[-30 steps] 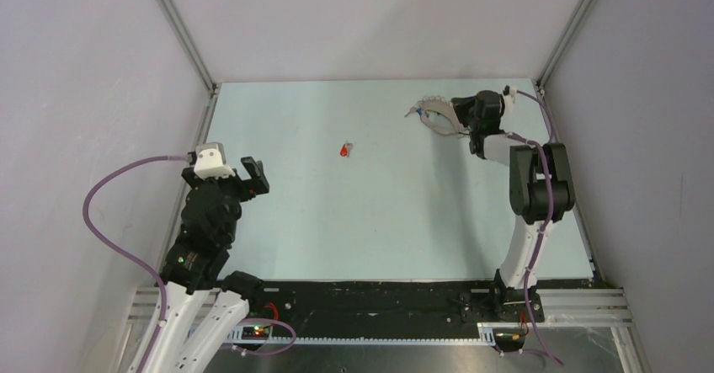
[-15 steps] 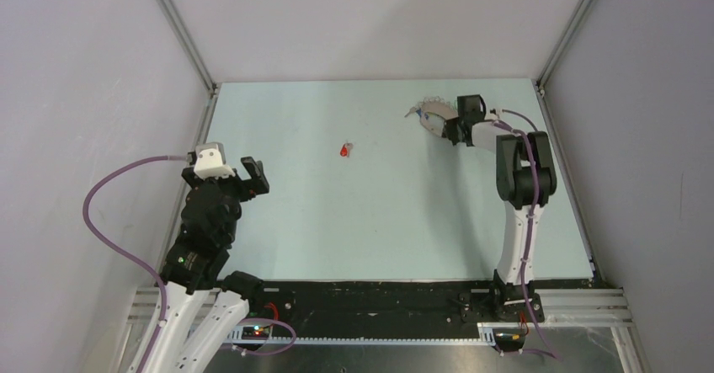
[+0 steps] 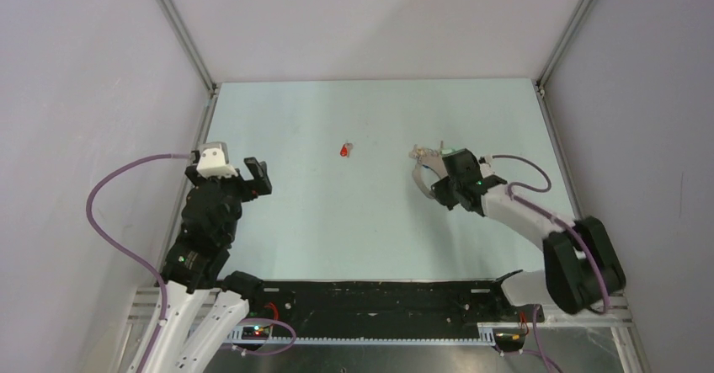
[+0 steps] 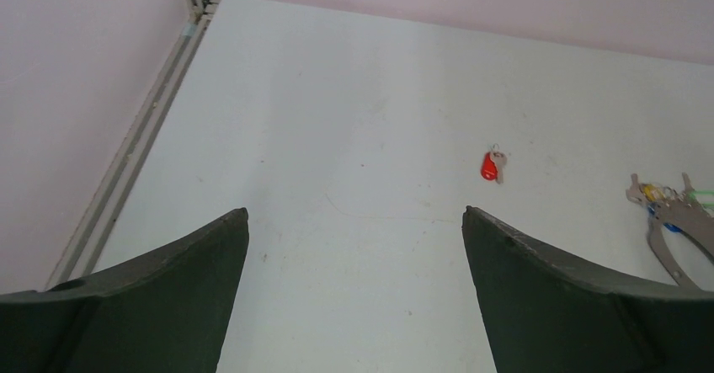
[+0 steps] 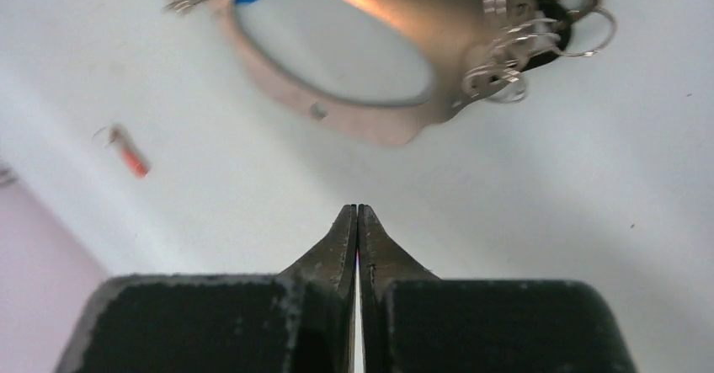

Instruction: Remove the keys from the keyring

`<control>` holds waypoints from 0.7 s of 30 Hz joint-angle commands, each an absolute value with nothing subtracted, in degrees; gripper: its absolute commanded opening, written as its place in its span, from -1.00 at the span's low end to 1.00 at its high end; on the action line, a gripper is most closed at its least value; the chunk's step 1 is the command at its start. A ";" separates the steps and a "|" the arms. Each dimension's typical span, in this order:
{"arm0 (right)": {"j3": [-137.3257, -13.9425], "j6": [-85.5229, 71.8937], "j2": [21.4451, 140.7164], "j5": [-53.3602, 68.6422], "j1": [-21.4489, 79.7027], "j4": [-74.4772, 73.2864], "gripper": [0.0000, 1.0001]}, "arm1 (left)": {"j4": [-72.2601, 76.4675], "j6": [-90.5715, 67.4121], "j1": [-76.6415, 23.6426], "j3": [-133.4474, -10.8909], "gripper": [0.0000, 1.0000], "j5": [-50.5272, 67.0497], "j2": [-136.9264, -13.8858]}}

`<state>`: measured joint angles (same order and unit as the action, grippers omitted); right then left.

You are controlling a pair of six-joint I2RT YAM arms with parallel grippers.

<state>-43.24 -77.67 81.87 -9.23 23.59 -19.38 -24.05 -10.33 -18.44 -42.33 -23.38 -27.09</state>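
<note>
The keyring [image 3: 423,169], a grey-beige oval metal loop with small keys bunched at its far end, lies right of the table's middle. It also shows in the right wrist view [image 5: 370,125] and at the right edge of the left wrist view [image 4: 669,242]. My right gripper [image 3: 439,184] is shut, its tips [image 5: 357,208] just short of the loop's near rim with nothing between them. One loose red-tagged key [image 3: 345,149] lies on the table, also seen in the left wrist view [image 4: 489,166] and the right wrist view [image 5: 126,154]. My left gripper [image 3: 240,173] is open and empty [image 4: 354,213] at the left.
The pale table [image 3: 337,221] is walled in by grey panels on the left, back and right. A metal rail [image 4: 143,129] runs along the table's left edge. A cluster of small split rings and keys [image 5: 522,45] hangs on the loop's far right.
My right arm has swung from the far right corner towards the near middle, and the keyring has moved with it. The left arm and the red key have stayed put.
</note>
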 commanded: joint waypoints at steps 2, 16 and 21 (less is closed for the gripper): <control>-41.59 -63.25 68.81 -9.12 22.35 -14.20 -1.00 | -21.76 -7.86 -18.00 -42.16 0.99 -13.42 -28.54; -42.17 -34.01 68.75 -3.61 1.00 -9.14 0.98 | -16.01 -29.85 -25.08 -41.80 0.99 1.85 -38.61; -44.26 -31.74 78.20 -2.73 2.12 -7.70 0.89 | -7.82 -30.72 -42.27 -43.37 0.99 -11.99 -52.46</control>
<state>-41.56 -36.32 73.43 -4.67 1.30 -10.28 -16.93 -25.10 -33.91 -42.00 -5.52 -42.46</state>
